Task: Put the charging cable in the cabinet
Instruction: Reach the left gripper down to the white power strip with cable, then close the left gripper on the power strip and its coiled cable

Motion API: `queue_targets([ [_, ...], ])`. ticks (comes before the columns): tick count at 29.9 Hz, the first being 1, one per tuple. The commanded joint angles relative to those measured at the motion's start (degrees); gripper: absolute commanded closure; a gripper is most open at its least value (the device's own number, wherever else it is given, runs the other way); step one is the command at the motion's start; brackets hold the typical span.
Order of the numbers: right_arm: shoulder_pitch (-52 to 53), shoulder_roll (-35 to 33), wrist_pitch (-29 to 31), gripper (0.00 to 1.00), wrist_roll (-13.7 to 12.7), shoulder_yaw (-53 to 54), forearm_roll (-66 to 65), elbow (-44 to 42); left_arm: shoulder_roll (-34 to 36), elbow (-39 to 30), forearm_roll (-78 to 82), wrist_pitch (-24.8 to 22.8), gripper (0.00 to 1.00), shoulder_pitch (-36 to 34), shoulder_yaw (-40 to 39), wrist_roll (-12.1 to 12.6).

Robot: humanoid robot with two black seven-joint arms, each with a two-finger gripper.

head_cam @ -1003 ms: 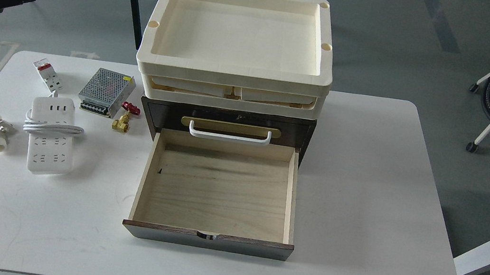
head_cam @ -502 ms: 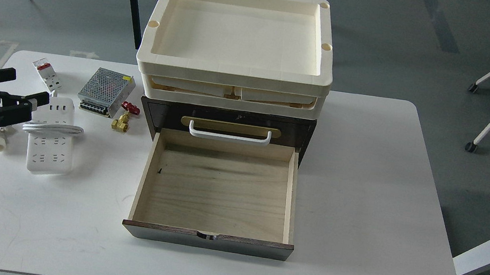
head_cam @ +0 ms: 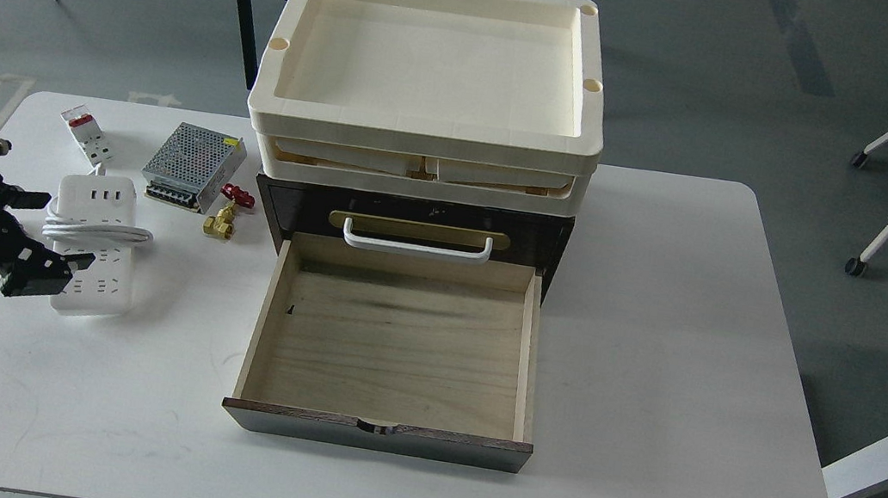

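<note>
On the white surface (head_cam: 658, 331) the charging cable (head_cam: 93, 245) lies left of the cabinet (head_cam: 413, 219), whose lower drawer (head_cam: 393, 346) stands pulled out and bare; a perforated metal box (head_cam: 192, 155), a small switch block (head_cam: 86, 132) with a red tab and a brass valve (head_cam: 222, 220) lie behind and between them, none blocking the way to the drawer. The left claw (head_cam: 45, 241) sits at the strip's left edge with its fingers spread, one near the cord loop and one at the strip's lower left corner, gripping nothing that I can make out, and I cannot tell whether they touch the strip

White charging cable (head_cam: 94, 245), dark brown cabinet (head_cam: 413, 219), pale wood drawer (head_cam: 394, 346), cream trays (head_cam: 433, 65)
</note>
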Motion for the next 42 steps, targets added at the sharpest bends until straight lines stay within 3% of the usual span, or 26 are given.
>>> queue_targets([
  [1, -0.09, -0.09, 0.08, 0.01, 0.00, -0.25, -0.09, -0.15, -3.05, 1.91, 0.46, -3.16, 0.01, -2.34, 0.12, 0.00],
  [6, -1.15, -0.18, 0.00, 0.01, 0.00, 0.01, -0.09, -0.15, -5.68, 3.22, 0.72, -7.56, 0.02, -3.66, 0.21, 0.00],
  [11, -1.41, -0.71, 0.00, 0.01, 0.01, 0.01, -0.09, -0.15, -10.25, 9.20, 3.18, -7.47, 0.02, -3.40, 0.38, 0.00],
  [32, -1.59, -0.71, 0.17, 0.01, 0.09, 0.19, -0.09, -0.06, -14.39, 16.77, 5.90, -6.77, 0.11, -3.40, 2.84, 0.00],
  [38, -1.59, -0.80, 0.26, 0.01, 0.18, 0.19, -0.09, -0.06, -14.30, 16.86, 5.90, -6.42, 0.26, -3.31, 2.93, 0.00],
  [42, -1.59, -0.80, 0.35, 0.01, 0.27, 0.19, -0.09, -0.06, -14.48, 18.52, 5.99, -4.75, 0.28, -3.31, 3.02, 0.00],
])
